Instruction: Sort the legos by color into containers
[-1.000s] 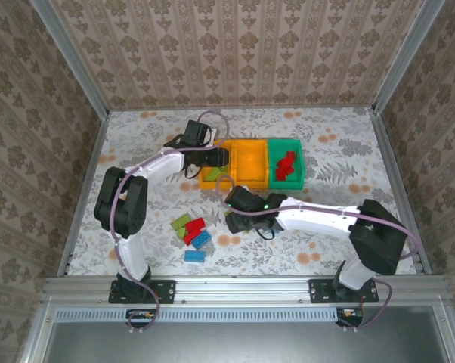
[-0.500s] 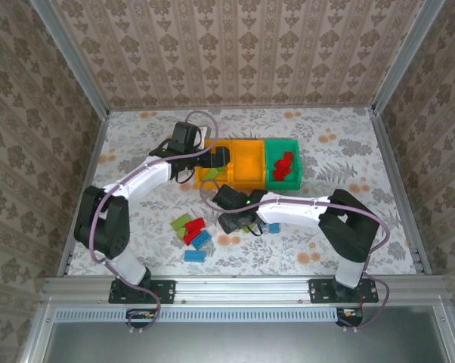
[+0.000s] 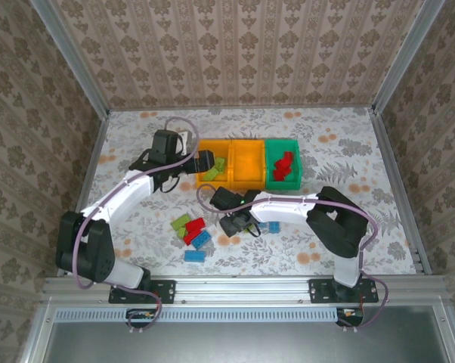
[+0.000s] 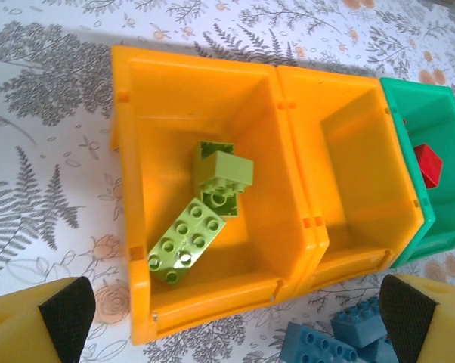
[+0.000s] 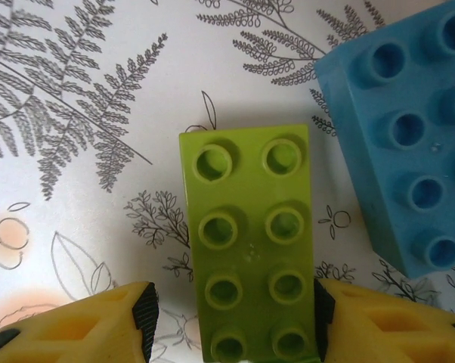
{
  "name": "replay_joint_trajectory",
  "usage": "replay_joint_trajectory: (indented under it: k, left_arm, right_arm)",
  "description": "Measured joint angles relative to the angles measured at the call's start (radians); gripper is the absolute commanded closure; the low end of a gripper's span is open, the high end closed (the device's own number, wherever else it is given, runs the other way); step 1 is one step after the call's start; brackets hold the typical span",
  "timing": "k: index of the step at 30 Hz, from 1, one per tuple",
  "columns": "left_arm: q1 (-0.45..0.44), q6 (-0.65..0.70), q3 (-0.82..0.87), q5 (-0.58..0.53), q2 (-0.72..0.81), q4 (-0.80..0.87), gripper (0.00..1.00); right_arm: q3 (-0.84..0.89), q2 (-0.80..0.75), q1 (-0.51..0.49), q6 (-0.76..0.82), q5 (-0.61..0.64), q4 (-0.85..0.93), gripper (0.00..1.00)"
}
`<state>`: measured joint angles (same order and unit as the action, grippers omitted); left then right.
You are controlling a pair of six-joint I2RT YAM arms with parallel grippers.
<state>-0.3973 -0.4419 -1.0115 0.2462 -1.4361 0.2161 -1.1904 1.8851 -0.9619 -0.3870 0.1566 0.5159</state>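
When viewed from above, easy to place but hard to read. Note the right end effector (image 3: 233, 224) low on the surface (image 3: 341, 144) at frame centre, with loose bricks (image 3: 191, 231) to its left. Far nearer to them than the left end effector (image 3: 209, 166), up at the near-left rim of the left orange bin (image 3: 212, 145). Cannot tell from here what sits between the right fingers.

Through the left wrist: spread wide, holding nothing, pads at the lower corners. Look past them to three green bricks (image 4: 212, 181) in the left orange bin, a bare middle bin (image 4: 363, 151), and a red brick (image 4: 428, 162) in the green bin (image 4: 409, 113), cut off at the right edge.

Through the right wrist: straddling the near end of a green brick (image 5: 250, 227) across its short width, long axis running up the frame. Narrowly parted, a gap showing at the left pad, so likely not yet clamped. Mind the blue brick (image 5: 394, 151) just beside, upper right.
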Motion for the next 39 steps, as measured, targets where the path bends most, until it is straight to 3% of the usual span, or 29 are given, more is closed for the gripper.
replay_joint_trajectory:
  k: [7,10,17,24,33,39]
  left_arm:
    - [0.015,0.000,0.067,-0.004,0.058,0.010,0.00]
    - [0.027,0.000,0.093,-0.009,0.083,0.022,0.00]
    - [0.034,0.018,0.170,-0.053,0.151,0.057,0.00]
    - [0.034,0.034,0.255,-0.089,0.185,0.111,0.00]
    - [0.029,0.035,0.346,-0.109,0.243,0.160,0.00]
    - [-0.006,0.029,0.393,-0.121,0.293,0.168,0.00]
  right_arm:
    - [-0.033,0.022,0.000,0.011,-0.003,0.007,0.71]
    - [-0.034,0.018,0.000,0.008,-0.003,0.002,0.77]
    - [-0.033,-0.054,0.027,0.003,-0.016,-0.040,0.80]
    - [-0.093,-0.090,0.163,-0.047,-0.110,-0.126,0.80]
    - [-0.375,0.075,0.259,-0.119,-0.176,-0.144,0.78]
    - [-0.500,0.196,0.284,-0.148,-0.195,-0.117,0.70]
